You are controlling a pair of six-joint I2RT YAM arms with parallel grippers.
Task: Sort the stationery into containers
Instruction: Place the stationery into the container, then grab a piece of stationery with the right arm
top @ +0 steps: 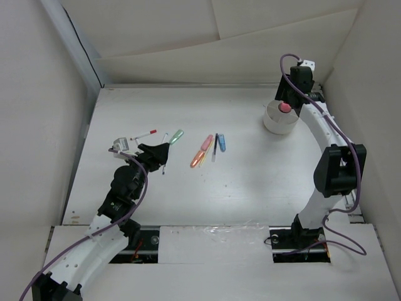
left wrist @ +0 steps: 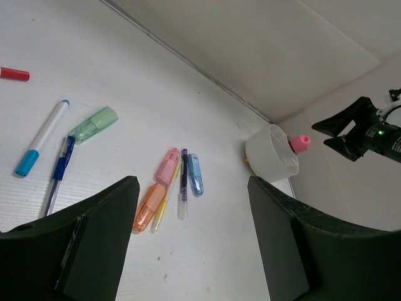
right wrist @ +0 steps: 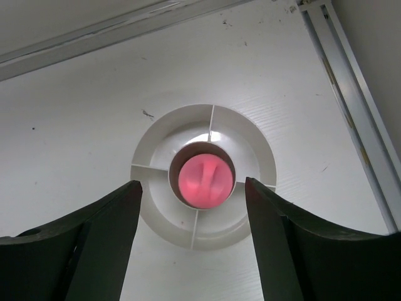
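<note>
The white divided cup [top: 276,123] stands at the back right, with the stubby pink-capped item [top: 285,107] upright in its centre tube. My right gripper [top: 293,94] hangs open right above it; in the right wrist view the open fingers [right wrist: 193,183] frame the pink item [right wrist: 205,180] and the cup rim [right wrist: 263,150]. Orange [top: 197,159], pink [top: 206,142] and blue [top: 222,143] markers and a thin dark pen [top: 215,147] lie mid-table. A green marker [top: 177,136] and a white red-tipped pen [top: 145,134] lie by my left gripper [top: 164,152], which is open and empty.
In the left wrist view a white pen with a blue cap [left wrist: 41,138] and a blue pen [left wrist: 59,172] lie beside the green marker [left wrist: 94,124]. A thin yellow pen [left wrist: 164,204] lies against the orange marker [left wrist: 149,207]. White walls enclose the table on three sides.
</note>
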